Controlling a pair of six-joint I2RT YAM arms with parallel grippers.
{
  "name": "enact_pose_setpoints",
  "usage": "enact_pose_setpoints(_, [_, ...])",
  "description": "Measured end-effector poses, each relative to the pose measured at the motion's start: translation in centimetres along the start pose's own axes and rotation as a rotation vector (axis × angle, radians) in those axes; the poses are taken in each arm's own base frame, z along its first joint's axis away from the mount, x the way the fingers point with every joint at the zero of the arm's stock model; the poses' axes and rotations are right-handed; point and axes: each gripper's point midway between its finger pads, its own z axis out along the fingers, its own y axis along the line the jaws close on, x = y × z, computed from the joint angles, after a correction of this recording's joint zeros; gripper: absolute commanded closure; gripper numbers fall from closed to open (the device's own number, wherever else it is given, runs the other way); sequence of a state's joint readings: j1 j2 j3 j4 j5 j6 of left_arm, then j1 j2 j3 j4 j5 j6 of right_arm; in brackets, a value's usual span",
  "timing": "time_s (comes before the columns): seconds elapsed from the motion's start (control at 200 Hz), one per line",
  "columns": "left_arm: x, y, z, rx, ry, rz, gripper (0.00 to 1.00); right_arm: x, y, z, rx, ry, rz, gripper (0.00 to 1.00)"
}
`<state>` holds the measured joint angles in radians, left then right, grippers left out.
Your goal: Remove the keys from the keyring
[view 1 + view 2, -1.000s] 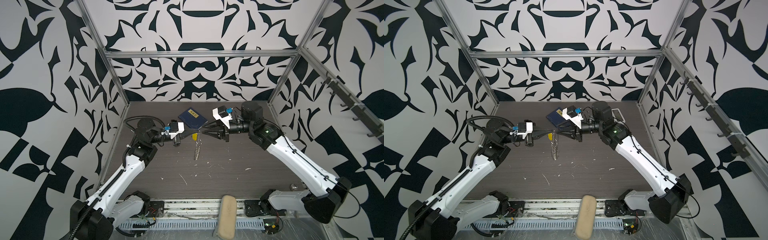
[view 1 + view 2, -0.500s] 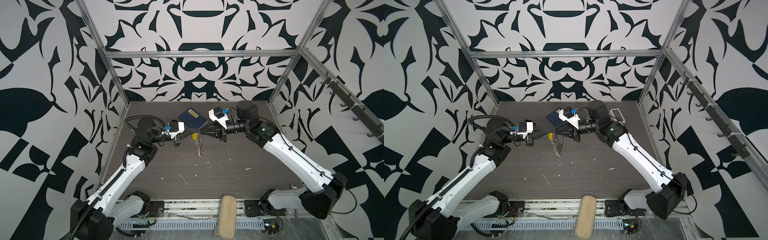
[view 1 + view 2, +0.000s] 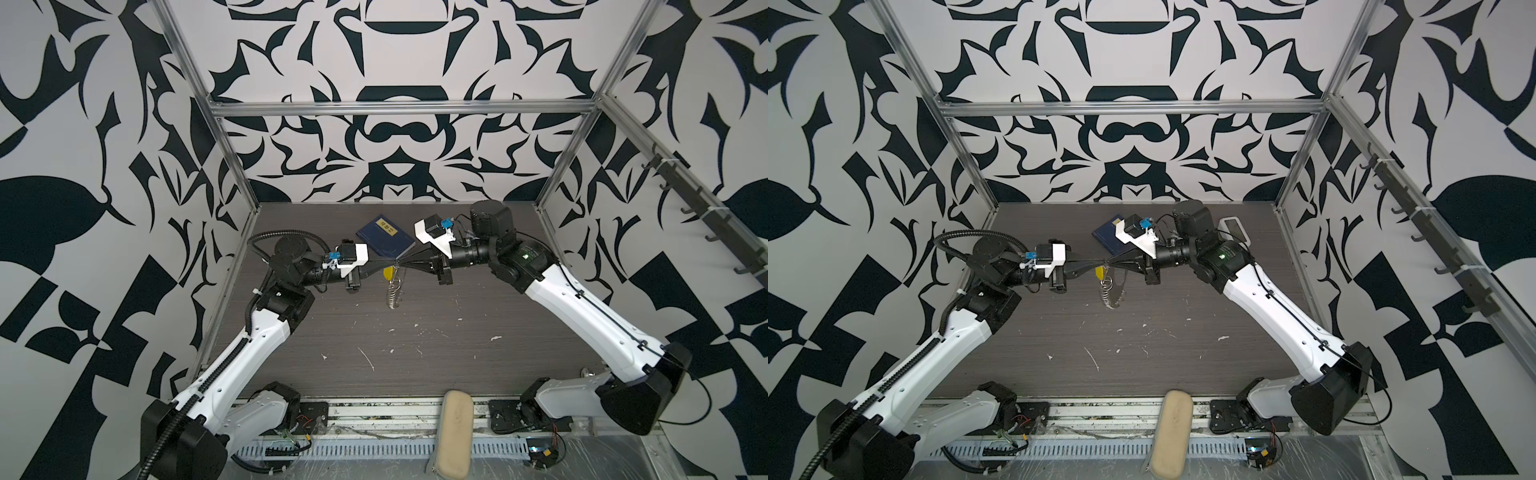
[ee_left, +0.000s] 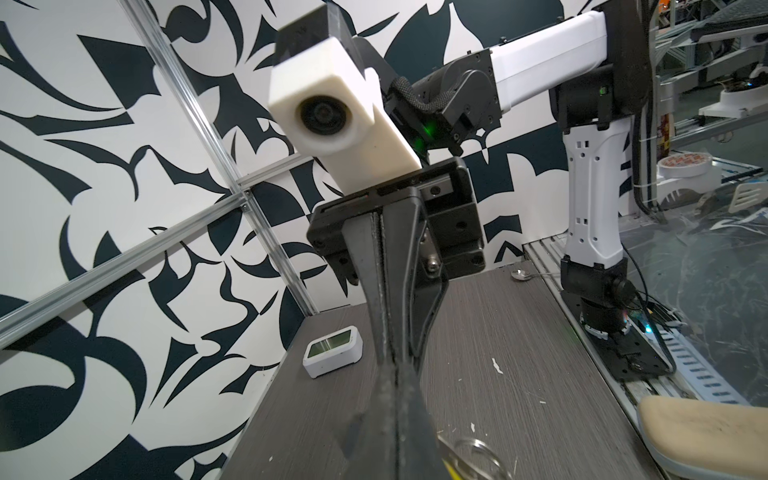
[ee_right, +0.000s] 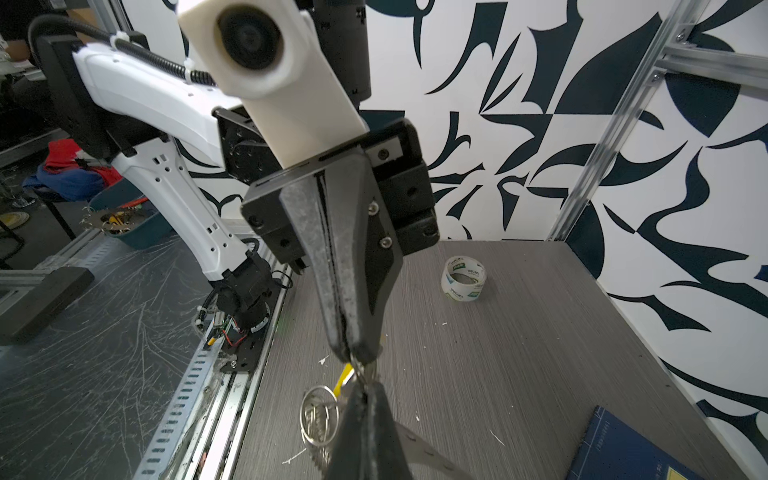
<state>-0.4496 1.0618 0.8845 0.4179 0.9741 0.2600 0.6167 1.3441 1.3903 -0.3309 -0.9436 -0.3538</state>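
A small oblong yellow plastic key tag (image 3: 387,272) dangles in mid-air just under the point where two black grippers meet tip to tip. Beside it, towards the right-hand jaws, a keyring (image 3: 394,293) with a silver metal spiral coil hangs down; whether its lower end touches the tabletop cannot be told. The left gripper (image 3: 390,266) has its jaws pressed together at the key tag's upper end, while the right gripper (image 3: 404,263) has its jaws pinched tight on the silver metal right next to it. The two sets of tips almost touch, and exactly which strand each pair nips is too small to make out. In the right wrist view the key tag slants away beneath the left jaws and a wider loop of the keyring (image 5: 319,413) hangs below the right jaws. Both grippers lie roughly level, well above a dark wood-grain table (image 3: 457,353) flecked with white scraps (image 3: 368,359). Behind the jaws a dark blue book with a yellow label (image 3: 386,241) lies flat. Beyond the left jaws, near the wall, stands a roll of clear packing tape (image 5: 463,278). Beyond the right jaws a small white rectangular device with a grey screen (image 4: 332,351) sits by the wall. A beige oblong pad (image 3: 453,432) rests on the front rail, well in front of the jaws.
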Motion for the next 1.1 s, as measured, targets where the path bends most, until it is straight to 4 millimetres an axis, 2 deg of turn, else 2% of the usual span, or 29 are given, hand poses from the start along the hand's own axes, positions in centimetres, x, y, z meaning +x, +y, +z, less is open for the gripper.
enact_pose_setpoints(0.235, [-0.7, -0.1, -0.2, -0.006, -0.01, 0.019, 1.0, -0.7, 0.3, -0.4, 0.012, -0.03, -0.014, 1.0])
enact_pose_setpoints(0.705, [-2.5, 0.0, -0.5, -0.027, -0.042, 0.067, 1.0, -2.5, 0.8, -1.3, -0.007, -0.204, 0.052, 1.0])
enact_pose_setpoints(1.1, [-4.9, 1.7, -0.6, -0.089, -0.133, 0.124, 1.0, -5.6, 0.0, -2.1, -0.036, -0.428, 0.095, 1.0])
